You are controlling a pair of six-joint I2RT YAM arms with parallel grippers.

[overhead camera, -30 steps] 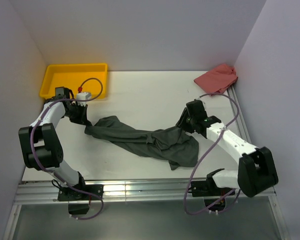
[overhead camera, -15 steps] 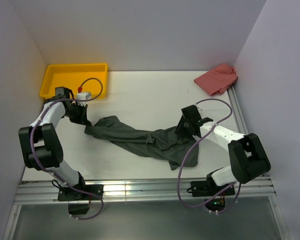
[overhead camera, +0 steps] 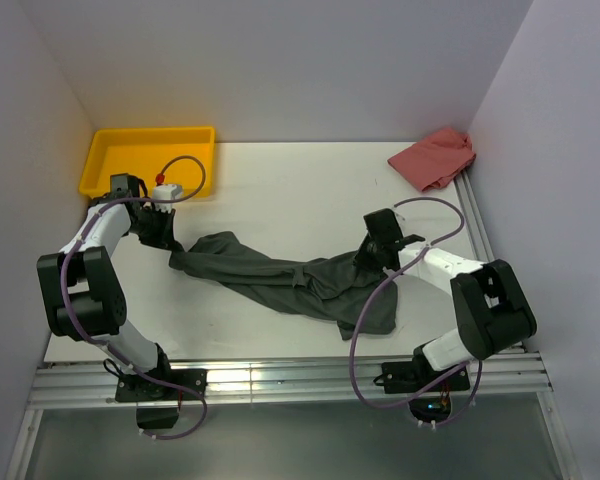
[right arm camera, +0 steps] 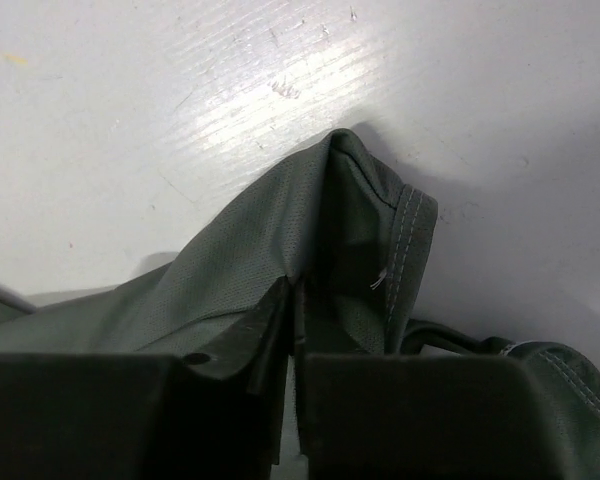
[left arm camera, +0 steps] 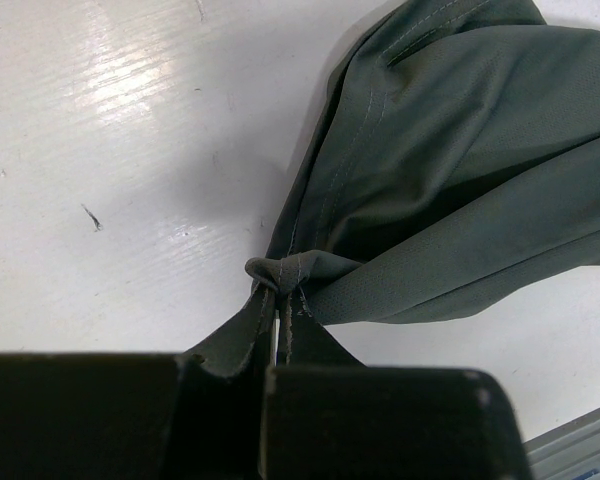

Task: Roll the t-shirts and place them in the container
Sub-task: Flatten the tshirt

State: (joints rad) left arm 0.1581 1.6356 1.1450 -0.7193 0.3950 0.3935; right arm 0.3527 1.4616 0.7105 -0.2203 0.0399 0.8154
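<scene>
Pinching confirmed on both ends of the t-shirt [overhead camera: 280, 280].

Left gripper [overhead camera: 166, 238]: fingers pressed together on a bunched bit of stitched hem. In the left wrist view the fold sits right at the fingertips and the fabric fans away from them. It is low over the left part of the table [overhead camera: 300, 180], near the left edge and about midway between the far and near edges.

Right gripper [overhead camera: 370, 256]: fingers drawn close with only a thin slit between them. A ridge of fabric is caught in that slit. In the right wrist view the cloth rises to a peak just beyond the tips, with a double-stitched hem edge beside it on the right. It is over the right half of the table, roughly midway between the far and near edges.

T-shirt: dark grey, lying on the table as a twisted, rumpled band strung from one gripper to the other across the middle. The band is narrower at the left end. It is bulkier to the right of centre, where a loose flap spreads toward the near edge. Not flat, not rolled.

Other items:
- Yellow tray [overhead camera: 102, 140] in the far left corner, close behind the left gripper.
- Red cloth [overhead camera: 435, 158], crumpled in the far right corner, well apart from the t-shirt.
</scene>
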